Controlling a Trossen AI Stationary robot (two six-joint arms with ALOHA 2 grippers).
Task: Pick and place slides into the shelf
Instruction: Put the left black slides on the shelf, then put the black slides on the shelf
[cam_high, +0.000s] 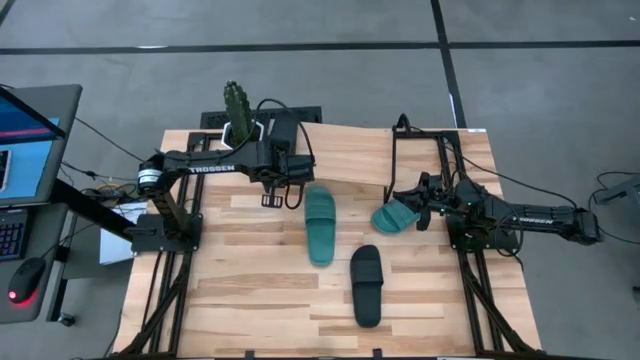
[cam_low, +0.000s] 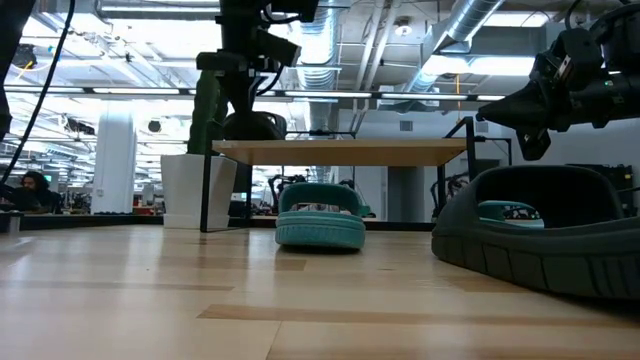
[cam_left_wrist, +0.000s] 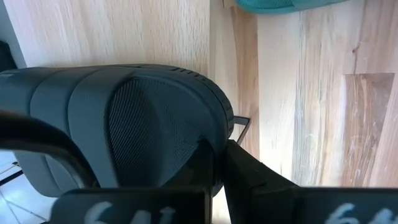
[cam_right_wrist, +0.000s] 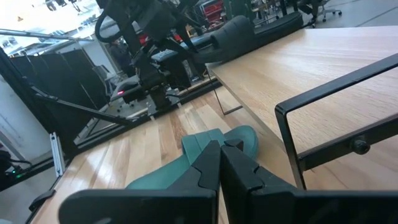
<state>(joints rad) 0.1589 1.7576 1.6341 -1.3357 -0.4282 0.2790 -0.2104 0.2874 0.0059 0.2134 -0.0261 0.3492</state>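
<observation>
The shelf (cam_high: 350, 150), a light-wood board on a thin black frame, stands at the table's far side. One black slide (cam_left_wrist: 137, 124) lies at the shelf's left end (cam_right_wrist: 249, 28), with my left gripper (cam_left_wrist: 225, 177) shut at its rim from above. My right gripper (cam_right_wrist: 219, 165) is shut on nothing, above a teal slide (cam_high: 393, 216) that lies on the table in front of the shelf's right end. A second teal slide (cam_high: 320, 225) and a second black slide (cam_high: 367, 285) lie sole-down on the table. My left gripper points down at the black slide's rim (cam_left_wrist: 214, 146) beside the strap, the two fingers closed to a thin gap there. The slide lies on the shelf board near its front edge. The fingers themselves hide how much rim is between them. My right gripper holds nothing between both fingers, reaching in roughly level from the table's right. The teal slide lies flat on the table, with one end (cam_right_wrist: 245, 138) pointing away from the gripper.
A cactus in a white pot (cam_high: 237, 105) stands behind the shelf's left end. The shelf's black frame (cam_high: 415, 140) rises just beyond the teal slide below my right gripper. A laptop (cam_high: 25, 140) sits off the table's left side. Bare planks lie along the near edge (cam_high: 250, 310).
</observation>
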